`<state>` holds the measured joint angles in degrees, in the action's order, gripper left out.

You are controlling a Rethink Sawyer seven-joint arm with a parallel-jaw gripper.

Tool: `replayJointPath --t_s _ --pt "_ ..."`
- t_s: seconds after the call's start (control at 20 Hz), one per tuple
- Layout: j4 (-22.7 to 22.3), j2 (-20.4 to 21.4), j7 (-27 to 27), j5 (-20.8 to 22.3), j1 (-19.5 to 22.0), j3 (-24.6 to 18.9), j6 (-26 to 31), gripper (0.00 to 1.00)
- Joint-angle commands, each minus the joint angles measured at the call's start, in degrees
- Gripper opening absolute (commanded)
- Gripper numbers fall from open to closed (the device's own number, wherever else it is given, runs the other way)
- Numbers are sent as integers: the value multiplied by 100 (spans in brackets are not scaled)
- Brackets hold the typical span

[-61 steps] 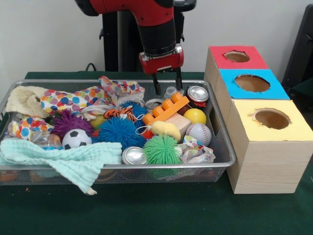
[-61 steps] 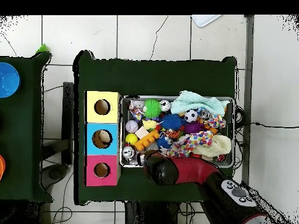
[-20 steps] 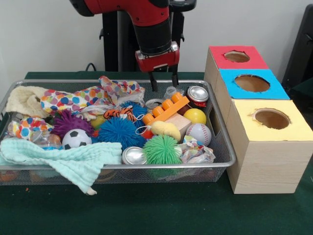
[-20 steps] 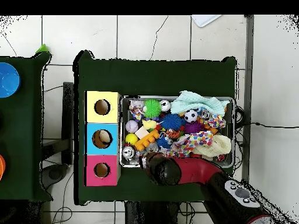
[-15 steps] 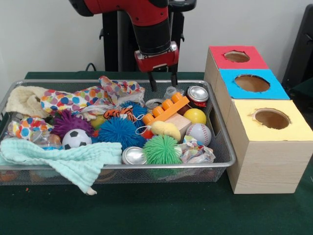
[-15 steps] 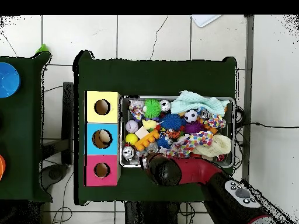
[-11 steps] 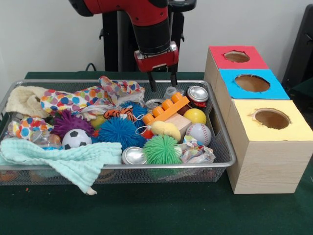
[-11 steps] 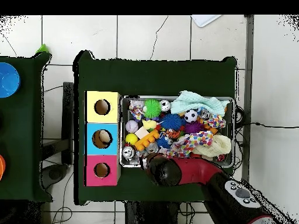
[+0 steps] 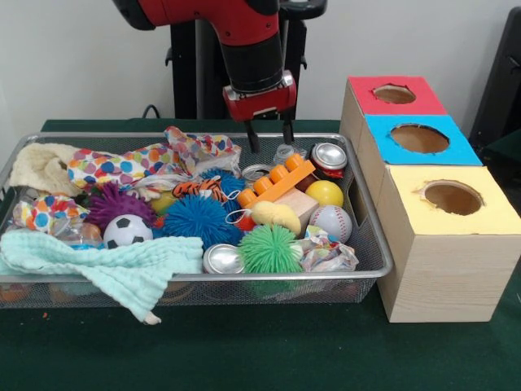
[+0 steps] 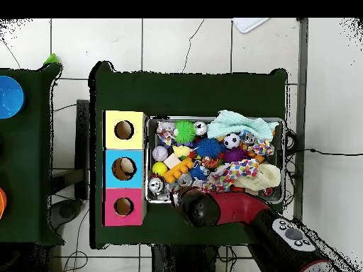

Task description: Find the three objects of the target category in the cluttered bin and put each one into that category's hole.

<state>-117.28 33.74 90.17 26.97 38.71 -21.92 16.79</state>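
Hangs empty, end effector fingers spread apart, just beside the silver can lying in the bin's far corner.

Below the jaws, the bin is fine wire mesh with a bright metal rim. Just under them lies a glossy orange plastic brick, beside a shiny metal can. Nearer the camera a plain wooden block looks matt. The green ball and blue ball seem rubbery and spiky. The mint cloth is soft, crinkled weave. The box shows pale wood grain, its tops painted matt.
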Motion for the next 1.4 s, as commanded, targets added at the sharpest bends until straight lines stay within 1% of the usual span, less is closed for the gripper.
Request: replayJointPath --t_s 0.05,0.15,0.55,0.85,1.2,1.4 --pt "776 -371 -343 401 94 -358 243 100" --pt "750 -396 -338 476 113 -352 186 100" --pt "765 -382 -242 544 100 -360 175 100" --pt "748 -301 -290 577 128 -383 300 100" --pt "666 -194 -374 503 277 -531 444 100" --pt "659 -197 -412 548 352 -587 449 100"
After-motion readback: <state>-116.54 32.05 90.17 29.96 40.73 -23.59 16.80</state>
